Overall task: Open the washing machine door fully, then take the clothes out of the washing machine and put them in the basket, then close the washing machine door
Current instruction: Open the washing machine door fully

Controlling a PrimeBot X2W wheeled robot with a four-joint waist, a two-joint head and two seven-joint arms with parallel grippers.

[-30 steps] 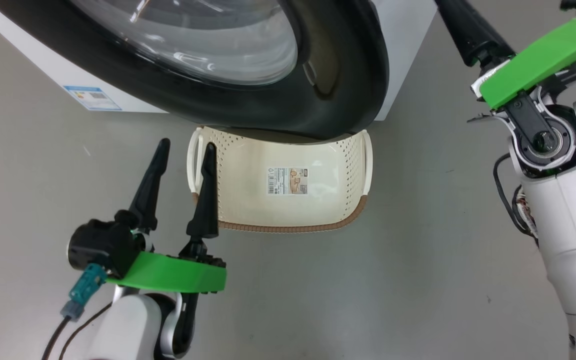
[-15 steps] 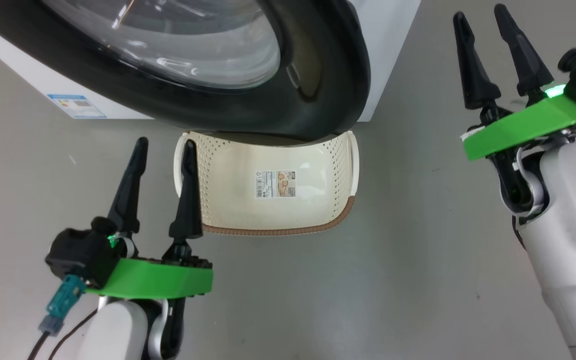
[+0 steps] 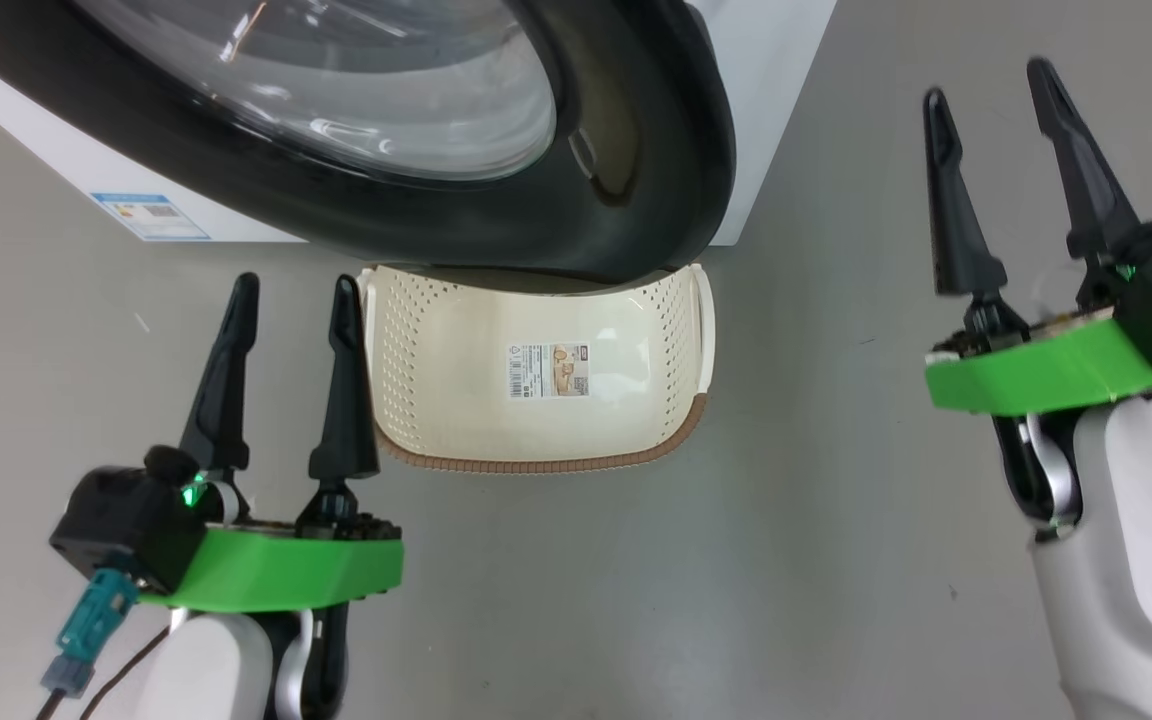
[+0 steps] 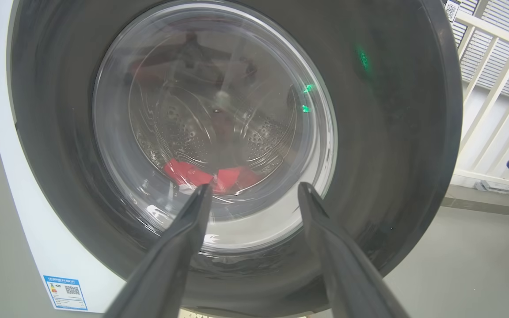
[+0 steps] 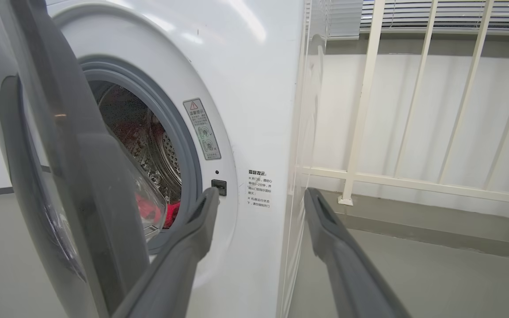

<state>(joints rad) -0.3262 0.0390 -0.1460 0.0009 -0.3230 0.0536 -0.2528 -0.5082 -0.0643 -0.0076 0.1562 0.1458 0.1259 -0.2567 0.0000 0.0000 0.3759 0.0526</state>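
Observation:
The washing machine door [image 3: 636, 150], black-rimmed with a bulging glass window, stands ajar over the cream basket [image 3: 636, 340] on the floor. In the right wrist view the door [image 5: 60, 154] hangs open to the left of the white washing machine [image 5: 259, 110]. Red clothes [image 5: 168, 214] lie at the bottom of the steel drum. They also show through the glass as clothes [image 4: 184, 172] in the left wrist view. My left gripper [image 3: 294, 300] is open, just left of the basket and facing the door [image 4: 391, 132]. My right gripper [image 3: 986, 90] is open at the right, holding nothing.
A white railing [image 5: 413, 181] with vertical bars runs along the wall right of the machine. A blue sticker [image 3: 149, 215] marks the machine's lower corner. Grey floor [image 3: 736, 580] spreads in front of the basket and between my arms.
My right arm has swung back from the top right, its open fingers now pointing up. My left gripper has drifted left, off the basket's rim. The camera shifted slightly.

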